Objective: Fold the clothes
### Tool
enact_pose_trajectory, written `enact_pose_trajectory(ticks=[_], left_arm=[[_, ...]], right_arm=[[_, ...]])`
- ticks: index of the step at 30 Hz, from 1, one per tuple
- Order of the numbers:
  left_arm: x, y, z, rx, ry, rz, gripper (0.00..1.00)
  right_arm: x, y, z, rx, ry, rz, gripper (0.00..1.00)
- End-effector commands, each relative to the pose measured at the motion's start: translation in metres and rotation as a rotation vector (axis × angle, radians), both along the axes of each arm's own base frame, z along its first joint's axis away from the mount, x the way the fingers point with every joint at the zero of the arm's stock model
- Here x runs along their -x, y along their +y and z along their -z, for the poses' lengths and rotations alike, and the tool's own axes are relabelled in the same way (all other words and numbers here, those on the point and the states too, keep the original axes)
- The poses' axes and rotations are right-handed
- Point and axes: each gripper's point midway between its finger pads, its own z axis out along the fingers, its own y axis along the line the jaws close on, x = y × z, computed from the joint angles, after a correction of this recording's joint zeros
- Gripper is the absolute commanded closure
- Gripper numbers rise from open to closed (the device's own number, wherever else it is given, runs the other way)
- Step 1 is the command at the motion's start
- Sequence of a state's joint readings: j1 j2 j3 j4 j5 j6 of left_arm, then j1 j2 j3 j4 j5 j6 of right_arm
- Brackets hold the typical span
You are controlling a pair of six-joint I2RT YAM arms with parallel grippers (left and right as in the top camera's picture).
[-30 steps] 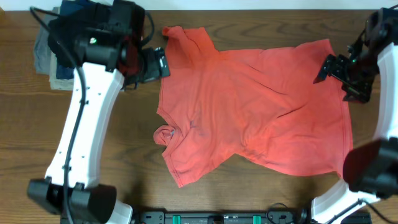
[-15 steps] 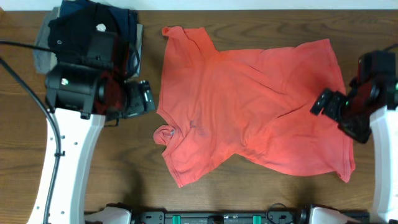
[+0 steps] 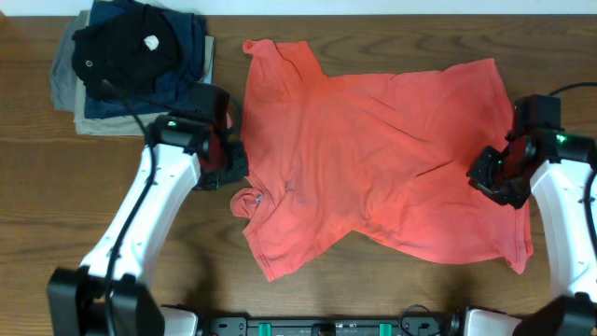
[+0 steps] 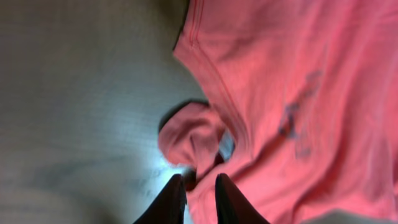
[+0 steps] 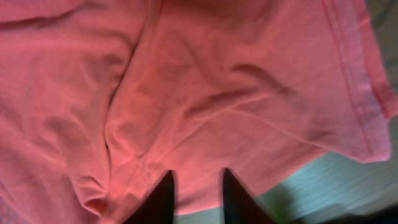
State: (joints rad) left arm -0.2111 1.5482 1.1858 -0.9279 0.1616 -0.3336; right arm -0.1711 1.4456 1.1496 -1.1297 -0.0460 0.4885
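Coral-red T-shirt before me, spread open on wood table, wrinkled, not yet folded. Neck toward my left, hem toward my right. Collar curled into small roll. One sleeve at far edge, other sleeve at near edge. Faint print beside collar, unreadable.

A robotics lab bench, by the look of it. A white-and-black left robot arm and its right twin stand at a dark brown wooden table, black cable trailing.
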Motion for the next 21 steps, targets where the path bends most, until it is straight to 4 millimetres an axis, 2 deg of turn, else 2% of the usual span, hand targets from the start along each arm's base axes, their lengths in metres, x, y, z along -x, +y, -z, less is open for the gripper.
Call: enact_pose_trajectory(ticks=[1, 3, 5, 7, 15, 21], left_arm=[[-0.005, -0.003, 0.020, 0.007, 0.027, 0.012, 0.81], [-0.011, -0.005, 0.033, 0.007, 0.041, 0.012, 0.81], [-0.016, -0.009, 0.044, 0.021, 0.054, 0.015, 0.81], [-0.022, -0.011, 0.056, 0.026, 0.061, 0.016, 0.87], [-0.041, -0.014, 0.093, 0.018, 0.062, 0.029, 0.87], [-0.048, -0.009, 0.104, -0.018, 0.052, 0.022, 0.87]], right_arm=[[-0.004, 0.008, 0.012, -0.043, 0.027, -0.010, 0.87], [-0.007, 0.009, 0.019, -0.048, 0.042, -0.011, 0.95], [-0.008, 0.008, 0.026, -0.051, 0.061, -0.011, 0.99], [-0.009, 0.008, 0.035, -0.056, 0.088, -0.010, 0.99], [-0.013, 0.008, 0.062, -0.067, 0.156, -0.008, 0.99], [-0.024, 0.006, 0.074, -0.065, 0.141, -0.009, 0.99]])
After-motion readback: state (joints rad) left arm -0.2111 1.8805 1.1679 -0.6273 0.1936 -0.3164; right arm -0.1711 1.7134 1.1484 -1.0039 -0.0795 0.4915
